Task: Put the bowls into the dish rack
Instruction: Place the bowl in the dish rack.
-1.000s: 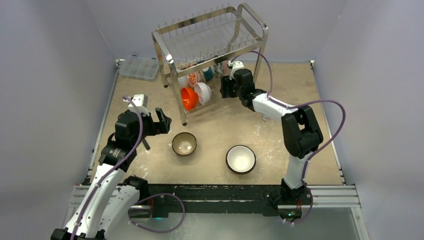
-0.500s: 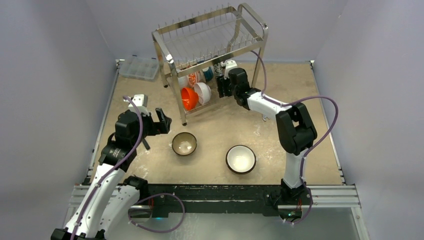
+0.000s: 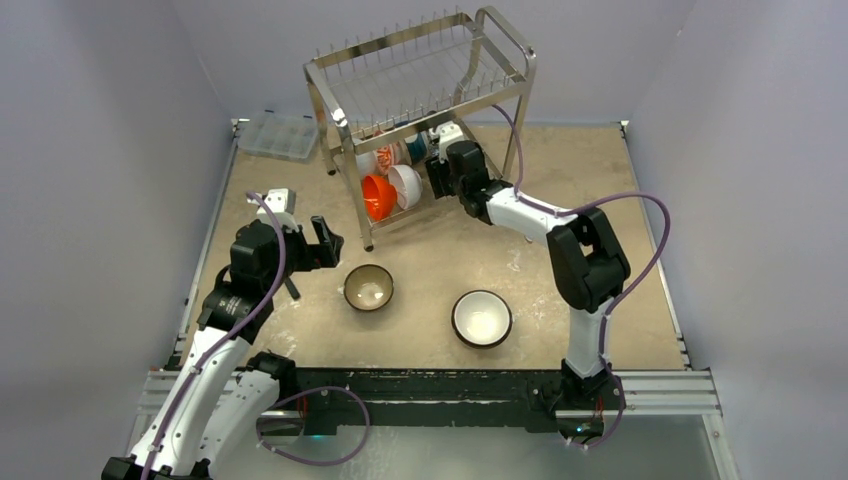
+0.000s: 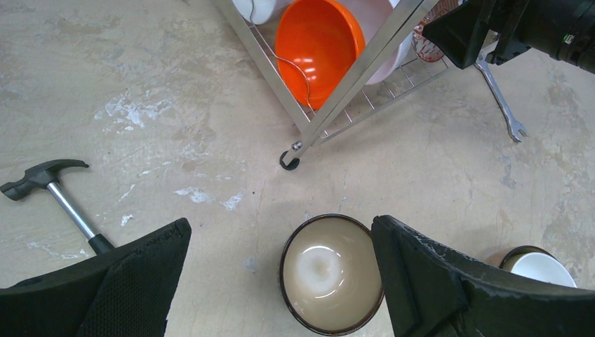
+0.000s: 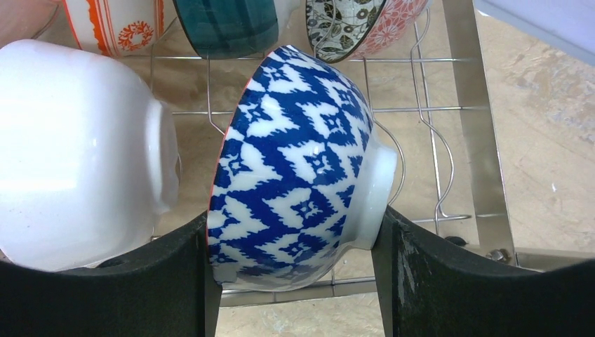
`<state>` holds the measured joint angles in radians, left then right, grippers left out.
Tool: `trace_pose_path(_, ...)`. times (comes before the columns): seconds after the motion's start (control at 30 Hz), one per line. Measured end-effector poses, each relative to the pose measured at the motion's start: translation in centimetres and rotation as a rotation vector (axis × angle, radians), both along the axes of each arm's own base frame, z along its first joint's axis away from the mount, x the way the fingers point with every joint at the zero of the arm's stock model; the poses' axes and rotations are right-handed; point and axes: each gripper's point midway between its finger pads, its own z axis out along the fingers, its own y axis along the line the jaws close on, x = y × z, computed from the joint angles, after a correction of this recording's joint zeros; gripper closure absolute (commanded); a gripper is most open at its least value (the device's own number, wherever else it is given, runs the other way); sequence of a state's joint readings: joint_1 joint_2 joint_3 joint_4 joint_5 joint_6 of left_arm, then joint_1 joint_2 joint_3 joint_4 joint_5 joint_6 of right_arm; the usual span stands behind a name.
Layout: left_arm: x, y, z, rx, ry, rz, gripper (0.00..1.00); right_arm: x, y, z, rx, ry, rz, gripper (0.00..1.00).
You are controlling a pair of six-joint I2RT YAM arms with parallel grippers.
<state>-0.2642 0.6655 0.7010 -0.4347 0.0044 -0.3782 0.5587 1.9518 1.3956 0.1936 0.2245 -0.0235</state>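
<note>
Grey walls stand round a sandy tan surface (image 3: 450, 250). At its far side is the shiny two-level metal wire dish rack (image 3: 420, 75).

Your right fingers (image 3: 438, 172) are inside the bottom level of that rack. They are clamped on a blue-and-white patterned bowl (image 5: 295, 168). One finger presses its rim and the other presses its little foot.

This bowl is tipped on its side. Its open mouth faces a plain white bowl (image 5: 84, 147) just beside it, and its foot points the other way. So it stands on edge like a wheel over the rack wires.

I cannot tell if its low edge touches the wires yet. I think that is what matters next. You need that low edge to rest between the wires before you let go, or the bowl may roll or bump the white one.

Your left fingers (image 3: 320, 240) are spread wide and hold nothing. They hang above a tan bowl with a dark rim (image 4: 331, 274). It sits mouth up on the surface, a bit closer to one finger than the other. A white bowl with a dark outside (image 3: 481, 318) sits near it. Your left arm is the nearer one to the tan bowl.
</note>
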Motion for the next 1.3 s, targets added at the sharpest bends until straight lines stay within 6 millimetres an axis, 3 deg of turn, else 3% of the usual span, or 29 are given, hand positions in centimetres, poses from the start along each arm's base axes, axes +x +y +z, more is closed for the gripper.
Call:
trace_pose_path(0.4, 0.0, -0.1, 0.0, -0.002, 0.0, -0.004, 0.01, -0.6, -0.2, 0.4, -0.051, -0.042, -0.007, 1.0)
trace_pose_path(0.67, 0.0, -0.2, -0.2, -0.001, 0.009, -0.008, 0.01, -1.5, 0.2, 3.9, -0.012, -0.125, 0.006, 1.0)
trace_pose_path(0.87, 0.0, -0.2, -0.2, -0.001, 0.01, -0.009, 0.01, -1.4, 0.8, 3.0, -0.011, -0.112, 0.033, 1.0)
trace_pose_path(1.1, 0.1, -0.2, -0.4, 0.0, 0.016, -0.01, 0.01, -0.8, 1.7, -0.4, -0.038, -0.057, 0.059, 1.0)
trace_pose_path(1.3, 0.1, -0.3, -0.5, 0.0, 0.02, -0.013, 0.01, -0.1, 2.8, -1.3, -0.035, -0.043, 0.087, 1.0)
